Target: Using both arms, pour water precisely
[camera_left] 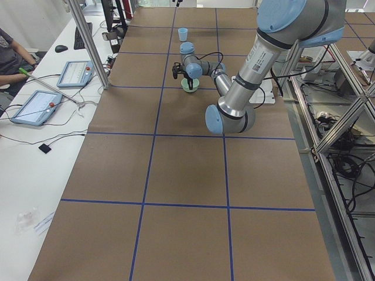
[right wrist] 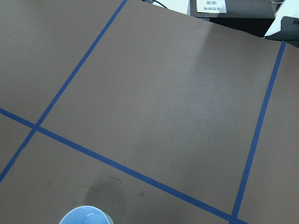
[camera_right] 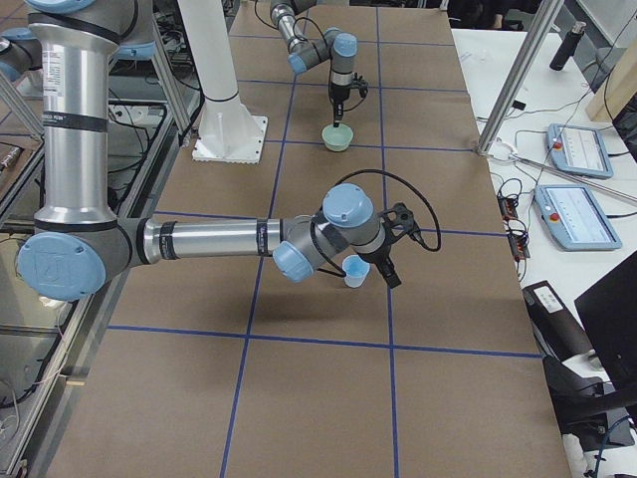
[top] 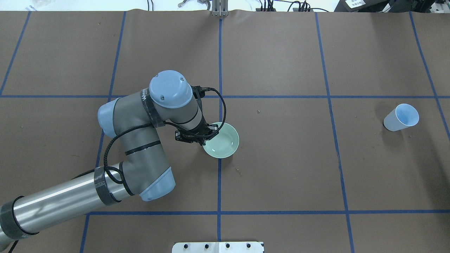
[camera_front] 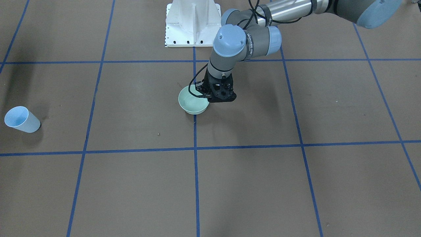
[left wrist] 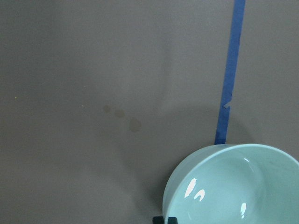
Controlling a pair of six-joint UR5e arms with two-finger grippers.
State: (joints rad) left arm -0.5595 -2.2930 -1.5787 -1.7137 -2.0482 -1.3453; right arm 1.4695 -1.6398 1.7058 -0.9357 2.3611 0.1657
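The left gripper (top: pixel 206 136) is pinched narrowly on the rim of the pale green bowl (top: pixel 225 142), on the rim's left side in the overhead view. In the left wrist view only two small black tips, close together, show at the bottom edge against that rim. The bowl is just being lifted off the brown table (top: pixel 281 175), over a blue tape line (top: pixel 219 182) near the middle of the frame. Its glazed inside carries a few white glints, and I cannot tell whether anything is in it. The left arm (top: pixel 140 140) comes in from the lower left.

The light blue cup (top: pixel 400 117) stands mouth up at the right edge of the overhead view, well apart from the bowl. At the bottom of the right wrist view, a faint white ripple inside the cup is the only sign of the water (right wrist: pixel 91 213).

The right gripper (camera_right: pixel 386 271) shows only in the right-side view, just beside the cup. It is open and touching nothing. The right arm (camera_right: pixel 219 239) reaches in from the frame's left.
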